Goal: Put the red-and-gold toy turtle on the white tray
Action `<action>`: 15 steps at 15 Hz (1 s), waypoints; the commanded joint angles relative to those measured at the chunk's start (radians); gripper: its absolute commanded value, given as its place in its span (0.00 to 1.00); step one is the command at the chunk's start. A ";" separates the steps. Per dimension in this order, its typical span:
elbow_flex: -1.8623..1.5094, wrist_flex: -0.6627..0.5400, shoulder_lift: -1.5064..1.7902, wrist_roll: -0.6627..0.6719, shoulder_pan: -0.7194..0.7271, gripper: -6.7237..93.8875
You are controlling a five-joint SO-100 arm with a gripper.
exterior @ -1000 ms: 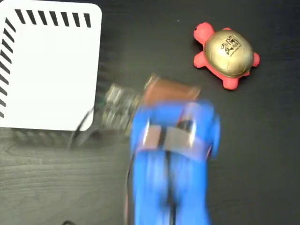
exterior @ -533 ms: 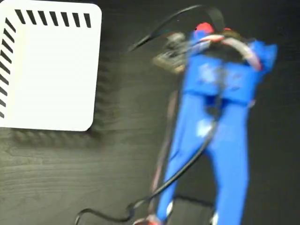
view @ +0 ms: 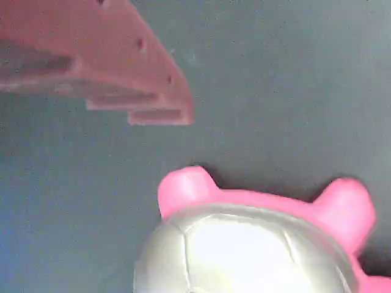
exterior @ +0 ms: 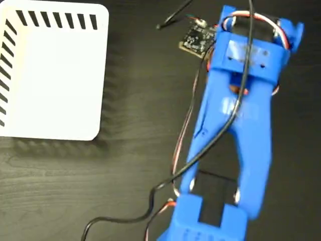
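One turtle (view: 256, 244) lay on the dark worktop (view: 293, 91) just under the tool (view: 122, 79), far from the tray (exterior: 55, 75). It looked soft and light; squeezing the shell sides seemed best. Tool opening: unclear, holding nothing.

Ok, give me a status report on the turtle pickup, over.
Gripper above the turtle, nothing gripped; jaw state unclear. Turtle on the dark table, hidden under the arm in the fixed view. White tray bare, path looks clear.
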State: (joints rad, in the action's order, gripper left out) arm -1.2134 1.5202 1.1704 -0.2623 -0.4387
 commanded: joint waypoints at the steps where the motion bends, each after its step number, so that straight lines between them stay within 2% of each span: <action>1: 0.101 -0.002 -0.005 -0.012 -0.006 0.63; 5: 0.204 0.000 -0.087 -0.037 -0.040 0.63; 7: 0.245 0.034 -0.132 -0.049 -0.040 0.68; 15: 0.388 0.071 -0.296 -0.121 -0.054 0.69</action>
State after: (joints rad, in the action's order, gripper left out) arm -0.9004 1.5693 0.8529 -0.3605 -0.4878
